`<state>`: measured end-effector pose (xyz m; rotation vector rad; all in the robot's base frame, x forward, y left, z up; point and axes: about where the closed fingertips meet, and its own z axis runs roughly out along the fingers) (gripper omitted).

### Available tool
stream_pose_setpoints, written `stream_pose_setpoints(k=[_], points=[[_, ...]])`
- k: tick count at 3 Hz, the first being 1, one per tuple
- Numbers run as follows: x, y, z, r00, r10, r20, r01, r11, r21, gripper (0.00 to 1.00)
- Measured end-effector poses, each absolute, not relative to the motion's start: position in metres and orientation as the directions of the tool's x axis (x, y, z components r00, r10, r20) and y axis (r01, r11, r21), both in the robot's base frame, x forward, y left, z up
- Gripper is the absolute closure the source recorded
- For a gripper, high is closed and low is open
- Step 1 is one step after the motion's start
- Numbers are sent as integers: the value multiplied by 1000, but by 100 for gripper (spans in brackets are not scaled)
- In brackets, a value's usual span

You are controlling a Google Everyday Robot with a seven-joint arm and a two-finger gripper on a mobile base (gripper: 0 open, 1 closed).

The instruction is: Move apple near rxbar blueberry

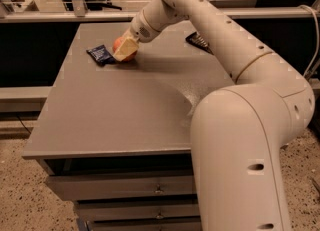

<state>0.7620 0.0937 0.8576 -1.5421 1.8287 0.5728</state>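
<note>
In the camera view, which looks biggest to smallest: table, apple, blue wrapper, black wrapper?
Biggest: grey metal table.
Next: round red-orange apple, touched by the gripper, jaws opening, at the table's far left.
Smallest: crumpled dark blue wrapper and black striped wrapper, too alike; black one partly hidden.

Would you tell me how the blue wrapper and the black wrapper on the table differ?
The blue wrapper is crumpled and dark blue; the black wrapper has pale stripes. The blue wrapper lies left, beside the apple at the jaws of the gripper; the black wrapper lies right, apart. The blue wrapper shows whole; the arm hides part of the black wrapper. Both lie on the table.
</note>
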Motion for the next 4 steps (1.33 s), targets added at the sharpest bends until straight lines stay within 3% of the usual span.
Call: stream_pose_setpoints(k=[2, 4], points=[[759, 90, 857, -91, -680, -727, -976, 205, -70, 0], [741, 58, 873, -117, -662, -740, -968, 243, -65, 0]])
